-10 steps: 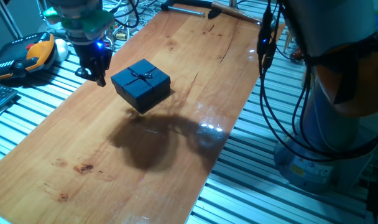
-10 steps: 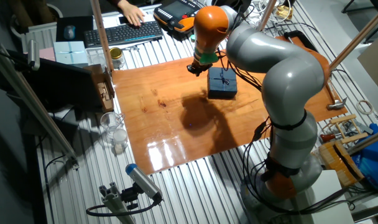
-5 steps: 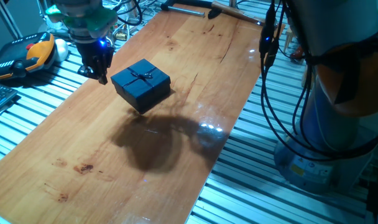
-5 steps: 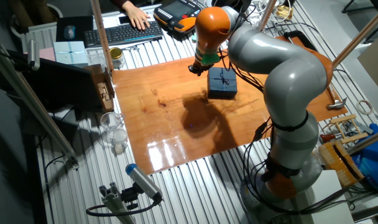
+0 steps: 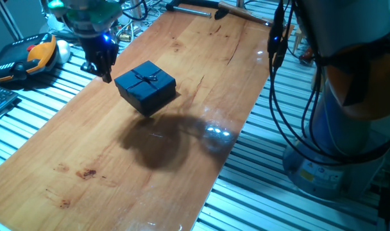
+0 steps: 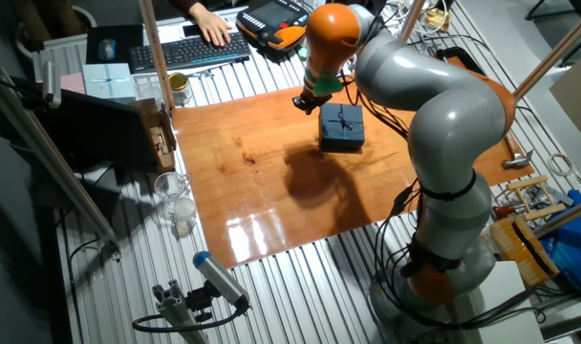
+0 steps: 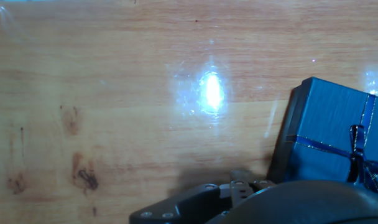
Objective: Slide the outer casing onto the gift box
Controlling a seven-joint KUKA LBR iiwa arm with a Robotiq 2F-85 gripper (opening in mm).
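Note:
The outer casing (image 5: 145, 86), a dark navy box with a thin ribbon bow on top, stands on the wooden table (image 5: 182, 160); it also shows in the other fixed view (image 6: 342, 127). The gift box is hidden, and no tray shows outside the casing. My gripper (image 5: 100, 72) hangs just left of the casing, well above the table and apart from it, and shows beside it in the other fixed view (image 6: 306, 101). Its dark fingers hold nothing and are fully shut. In the hand view the casing (image 7: 335, 143) fills the right edge.
An orange and black pendant (image 5: 38, 54) lies off the board's left side on the slatted bench. A keyboard (image 6: 190, 50) and a person's hand are behind the board. Tools (image 5: 237, 11) lie at the far end. Cables (image 5: 275, 45) hang to the right.
My gripper has risen a little and drifted slightly toward the far end of the table. The casing has stayed where it was.

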